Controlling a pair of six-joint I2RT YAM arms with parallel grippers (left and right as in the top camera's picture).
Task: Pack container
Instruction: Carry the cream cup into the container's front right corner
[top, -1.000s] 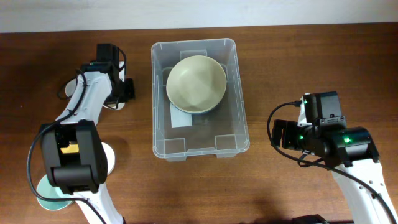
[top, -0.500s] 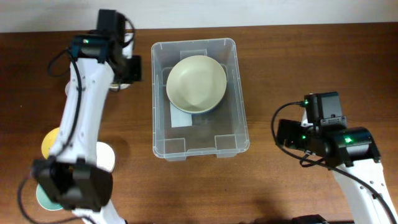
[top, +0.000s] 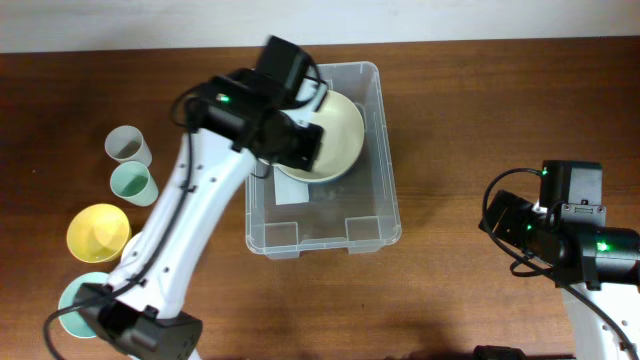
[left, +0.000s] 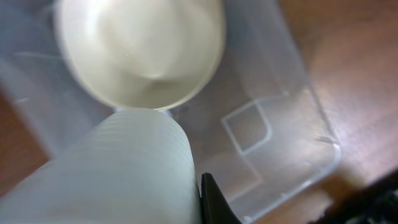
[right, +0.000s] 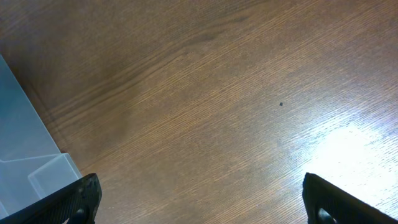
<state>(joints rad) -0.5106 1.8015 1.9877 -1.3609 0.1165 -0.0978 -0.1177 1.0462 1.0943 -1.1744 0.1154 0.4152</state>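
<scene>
The container (top: 372, 218) is a large clear bin in the middle of the table. A cream bowl (top: 342, 132) lies in its far half, also seen as the cream bowl (left: 140, 50) from the left wrist. My left gripper (top: 303, 147) hangs over the bowl's left side, shut on a pale ribbed cup (left: 118, 174). One black finger (left: 214, 202) presses the cup's side and the other is hidden behind it. My right gripper (right: 205, 199) stands wide open over bare wood, right of the container's corner (right: 25, 155).
A grey cup (top: 127, 145) and a teal cup (top: 133, 183) stand at the far left. A yellow bowl (top: 97, 231) and a teal dish (top: 80, 295) sit nearer the front left. The right arm (top: 575, 235) is at the right edge.
My left arm has swung from the cups at the far left to above the container, carrying the pale cup. The right arm has drawn back to the right.
</scene>
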